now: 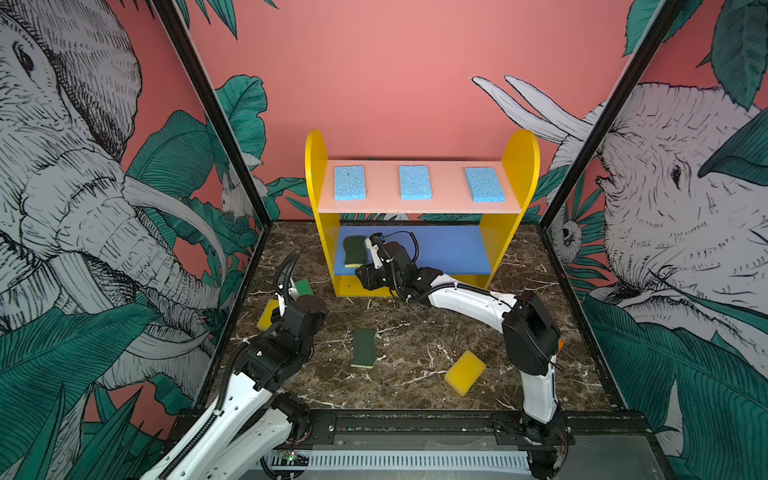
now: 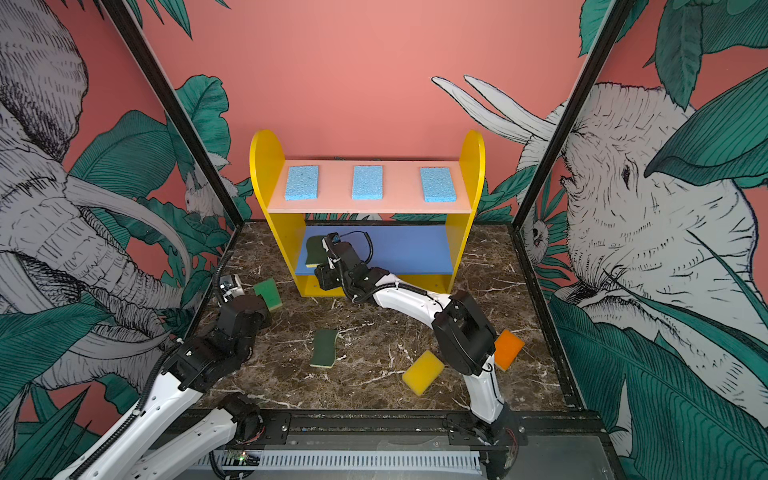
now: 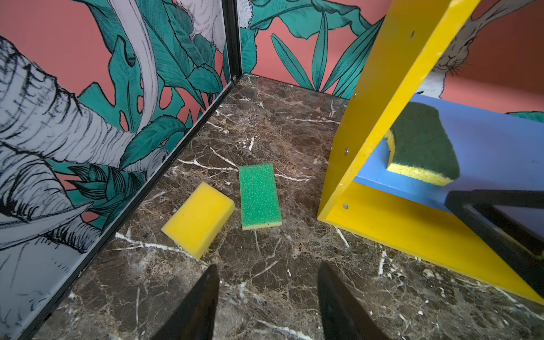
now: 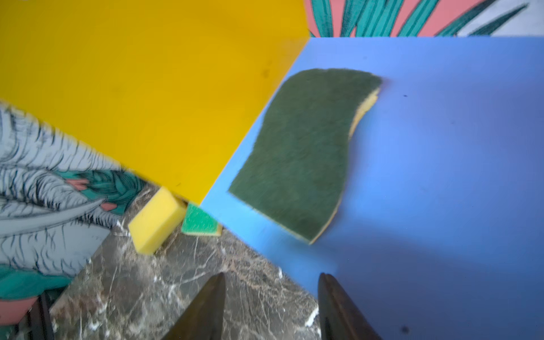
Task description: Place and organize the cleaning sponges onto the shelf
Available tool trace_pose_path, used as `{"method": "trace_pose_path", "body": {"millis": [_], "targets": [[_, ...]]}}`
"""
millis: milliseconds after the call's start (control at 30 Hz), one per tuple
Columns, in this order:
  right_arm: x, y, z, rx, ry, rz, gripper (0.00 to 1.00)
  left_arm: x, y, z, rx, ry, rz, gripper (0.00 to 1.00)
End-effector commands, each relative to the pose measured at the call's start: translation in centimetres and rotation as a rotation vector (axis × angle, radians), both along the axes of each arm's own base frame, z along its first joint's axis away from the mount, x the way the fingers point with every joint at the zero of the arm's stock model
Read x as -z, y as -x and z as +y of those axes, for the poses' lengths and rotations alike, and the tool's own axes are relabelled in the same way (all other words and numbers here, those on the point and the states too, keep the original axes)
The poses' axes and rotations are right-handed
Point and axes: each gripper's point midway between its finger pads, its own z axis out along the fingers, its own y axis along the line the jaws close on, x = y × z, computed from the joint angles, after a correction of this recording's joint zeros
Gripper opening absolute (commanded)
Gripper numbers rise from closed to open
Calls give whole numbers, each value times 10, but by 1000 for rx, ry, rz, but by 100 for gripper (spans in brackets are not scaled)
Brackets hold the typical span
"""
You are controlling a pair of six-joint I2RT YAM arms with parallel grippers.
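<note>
The shelf (image 1: pixel 320 195) stands at the back with three light-blue sponges (image 1: pixel 414 182) in a row on its pink top board. A dark-green wavy sponge (image 1: pixel 354 251) (image 4: pixel 297 153) lies flat at the left end of the blue middle board. My right gripper (image 4: pixel 272 275) hovers at that board's front edge, open and empty, a short way from the sponge. Over the floor left of the shelf, my left gripper (image 3: pixel 268 265) is open and empty, just short of a yellow sponge (image 3: pixel 198 219) and a bright green sponge (image 3: pixel 259 197).
On the marble floor lie another dark-green wavy sponge (image 1: pixel 364 348), a yellow sponge (image 1: pixel 465 372) and an orange sponge (image 2: pixel 509 349) behind my right arm's elbow. Printed walls close in the left, right and back. The right forearm stretches across in front of the shelf.
</note>
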Motion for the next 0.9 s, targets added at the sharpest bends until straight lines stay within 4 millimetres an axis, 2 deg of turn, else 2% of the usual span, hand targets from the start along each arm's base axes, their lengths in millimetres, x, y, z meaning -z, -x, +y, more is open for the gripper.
{"method": "trace_pose_path", "body": {"millis": [0,167,300,400,433,567,633,667,867], "targets": [[-35,4,-20,45,23,-99,58,-14,-3,-1,7,13,-33,57],[-44,21,-42,65,63,-150,74,-20,-2,-1,25,1,-42,62],[-49,38,-65,91,152,-233,82,-18,-5,-7,57,-19,-12,71],[-46,46,-79,101,199,-220,85,-13,-7,-11,72,-18,10,73],[-38,51,-88,102,223,-207,85,-11,-7,-12,73,-17,16,74],[-35,62,-114,138,240,-193,89,-8,-7,-14,77,-7,25,75],[-32,67,-125,151,251,-183,93,-7,-6,-14,75,-2,26,75],[-30,70,-131,157,258,-178,98,-7,-6,-13,75,0,26,76],[-13,84,-151,173,291,-117,99,-7,-7,-14,69,19,12,77]]}}
